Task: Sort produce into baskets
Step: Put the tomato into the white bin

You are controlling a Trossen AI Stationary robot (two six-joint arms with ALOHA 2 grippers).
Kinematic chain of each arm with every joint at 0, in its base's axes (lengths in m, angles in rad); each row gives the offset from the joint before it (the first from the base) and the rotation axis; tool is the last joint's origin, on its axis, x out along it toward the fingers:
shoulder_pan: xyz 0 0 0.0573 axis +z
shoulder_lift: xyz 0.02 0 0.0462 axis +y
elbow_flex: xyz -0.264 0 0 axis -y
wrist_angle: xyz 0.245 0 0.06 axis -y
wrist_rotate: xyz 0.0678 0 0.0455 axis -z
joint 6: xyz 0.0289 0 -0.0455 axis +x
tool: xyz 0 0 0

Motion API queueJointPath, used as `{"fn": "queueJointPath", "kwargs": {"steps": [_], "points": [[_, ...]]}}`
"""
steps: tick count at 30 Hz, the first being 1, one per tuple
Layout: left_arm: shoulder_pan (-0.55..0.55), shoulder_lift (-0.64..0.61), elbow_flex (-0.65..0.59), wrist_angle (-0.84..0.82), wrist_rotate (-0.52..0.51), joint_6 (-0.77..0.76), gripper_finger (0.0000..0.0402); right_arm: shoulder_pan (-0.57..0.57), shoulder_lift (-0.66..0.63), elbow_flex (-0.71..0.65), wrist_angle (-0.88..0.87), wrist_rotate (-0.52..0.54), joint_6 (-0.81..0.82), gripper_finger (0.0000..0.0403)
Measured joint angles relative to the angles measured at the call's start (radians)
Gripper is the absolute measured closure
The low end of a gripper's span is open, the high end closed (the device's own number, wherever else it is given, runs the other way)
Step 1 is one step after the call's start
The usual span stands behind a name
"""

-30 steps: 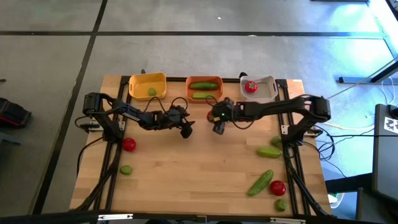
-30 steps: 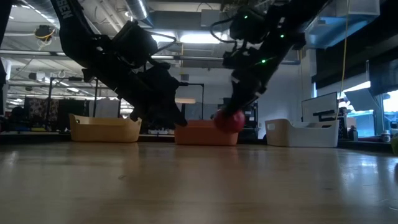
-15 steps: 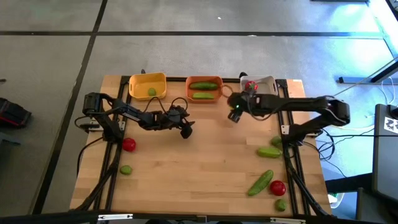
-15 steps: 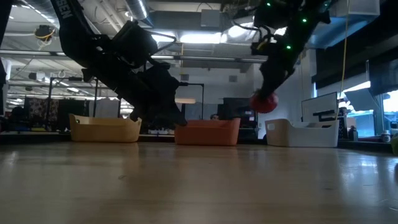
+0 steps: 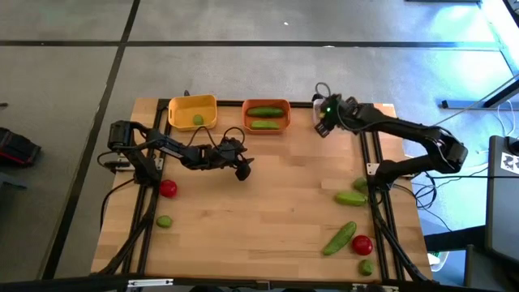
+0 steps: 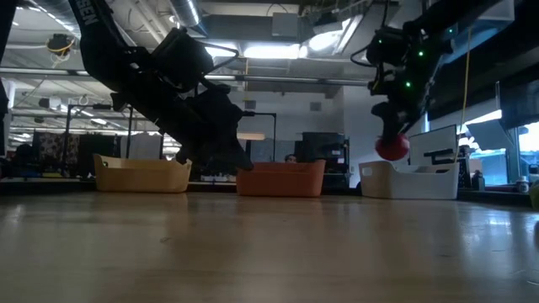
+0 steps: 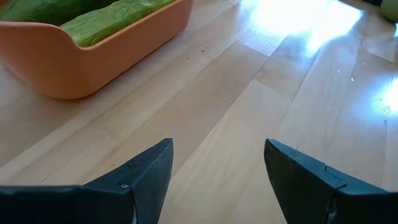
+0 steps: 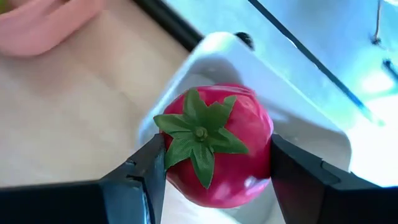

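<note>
Tomato (image 8: 214, 149) is what we are carrying: a small, round, light plastic-looking piece, likely stiff and a bit slick, so we judge the widest part of its body the best place to pinch it

In the high view, we are holding the right gripper (image 5: 323, 123) over the near edge of the white basket (image 5: 354, 105) at the back right of the table (image 5: 259, 211), with the left gripper (image 5: 242, 169) waiting in front of the orange basket (image 5: 266, 116), which holds two cucumbers (image 5: 265, 111). A lime (image 5: 198, 120) is lying in the yellow basket (image 5: 193, 111); more produce is lying loose along both table edges

In the low view, we are seeing the tomato (image 6: 392, 148) hanging under the right gripper (image 6: 394, 139), just above the white basket's (image 6: 410, 180) rim

In the left wrist view, we are keeping the left jaws apart and empty over bare wood near the orange basket (image 7: 87, 59)

In the right wrist view, we are clamping the tomato by its flanks between both fingers (image 8: 140, 180), its green stem facing the camera, the white basket (image 8: 249, 68) directly behind it
</note>
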Motion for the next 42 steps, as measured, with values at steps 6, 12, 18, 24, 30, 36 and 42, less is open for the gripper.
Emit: {"fn": "queueJointPath", "kwargs": {"steps": [6,12,18,24,30,36,42], "points": [[0.000,0.000,0.000,0.000,0.000,0.007,0.0153,-0.118,0.000,0.000,0.023,-0.002,-0.001,0.0190],[0.000,0.000,0.000,0.000,0.000,0.014,0.0153,-0.208,0.017,0.000,0.027,-0.002,0.000,0.0190],[0.000,0.000,0.000,0.000,0.001,0.024,0.0153,-0.263,0.056,0.000,0.037,-0.002,0.000,0.0190],[0.000,0.000,0.000,0.000,0.001,0.027,0.0153,-0.299,0.130,0.000,0.050,-0.049,-0.001,0.0190],[0.000,0.000,0.000,0.000,0.001,0.027,0.0153,-0.296,0.169,0.000,0.109,-0.079,-0.004,0.0190],[0.000,0.000,0.000,0.000,0.001,0.027,0.0153,-0.296,0.169,0.000,0.118,-0.115,-0.004,0.0190],[0.000,0.000,0.000,0.000,0.002,0.027,0.0153,-0.297,0.170,0.000,0.138,-0.111,-0.004,0.0190]]}}
